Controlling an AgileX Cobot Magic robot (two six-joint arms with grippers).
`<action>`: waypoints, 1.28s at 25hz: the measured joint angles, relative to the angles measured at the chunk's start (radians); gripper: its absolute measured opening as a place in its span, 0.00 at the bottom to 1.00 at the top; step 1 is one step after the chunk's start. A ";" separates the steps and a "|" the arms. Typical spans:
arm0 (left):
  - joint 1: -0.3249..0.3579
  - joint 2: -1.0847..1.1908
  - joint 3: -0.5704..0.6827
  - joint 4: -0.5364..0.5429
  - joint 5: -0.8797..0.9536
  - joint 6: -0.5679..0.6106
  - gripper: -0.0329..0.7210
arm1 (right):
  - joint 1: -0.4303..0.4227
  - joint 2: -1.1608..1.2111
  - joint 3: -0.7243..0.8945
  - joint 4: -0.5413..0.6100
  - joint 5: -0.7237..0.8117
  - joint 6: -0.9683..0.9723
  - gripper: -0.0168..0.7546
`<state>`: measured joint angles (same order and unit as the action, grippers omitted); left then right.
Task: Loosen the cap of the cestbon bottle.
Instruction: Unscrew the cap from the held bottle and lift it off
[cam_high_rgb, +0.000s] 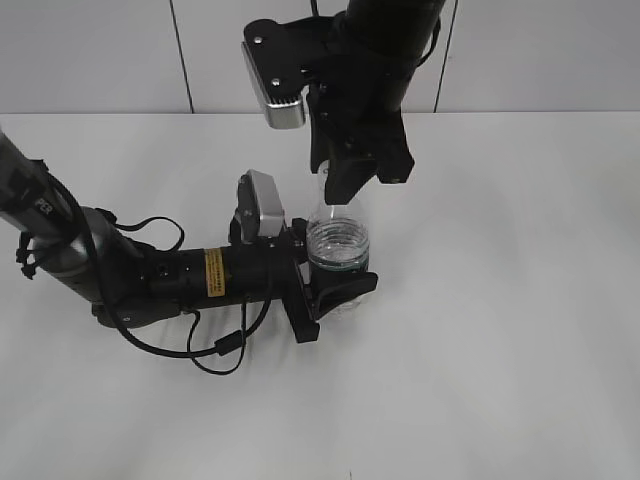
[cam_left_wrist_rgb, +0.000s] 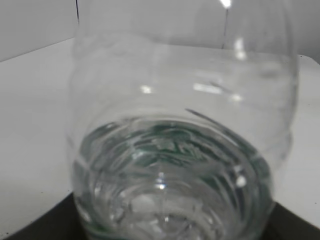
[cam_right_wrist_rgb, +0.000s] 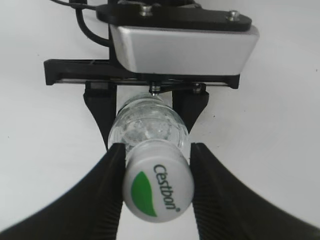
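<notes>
The cestbon bottle stands upright on the white table, clear with a dark green label. My left gripper is shut on its body from the left. In the left wrist view the bottle fills the frame. My right gripper comes down from above and hides the cap in the exterior view. In the right wrist view the white cap, with a green patch and "Cestbon" print, sits between my right gripper's black fingers, which press on both its sides. The bottle shows below it.
The white table runs to a pale wall at the back. My left arm lies low across the table at the left with loose black cables beside it. The left gripper's bar and camera housing show at the top of the right wrist view.
</notes>
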<state>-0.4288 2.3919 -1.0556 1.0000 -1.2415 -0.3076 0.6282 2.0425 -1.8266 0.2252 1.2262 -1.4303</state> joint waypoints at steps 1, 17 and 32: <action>0.000 0.000 0.000 0.002 0.000 0.000 0.58 | 0.000 0.000 0.000 -0.004 0.003 -0.030 0.41; 0.000 0.000 -0.003 0.010 0.004 -0.002 0.58 | 0.003 -0.003 0.000 -0.064 0.016 -0.190 0.41; 0.000 0.000 -0.003 0.017 0.003 -0.004 0.58 | 0.003 -0.008 0.000 -0.070 -0.003 0.041 0.60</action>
<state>-0.4288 2.3919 -1.0582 1.0168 -1.2382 -0.3116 0.6314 2.0345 -1.8266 0.1553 1.2234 -1.3893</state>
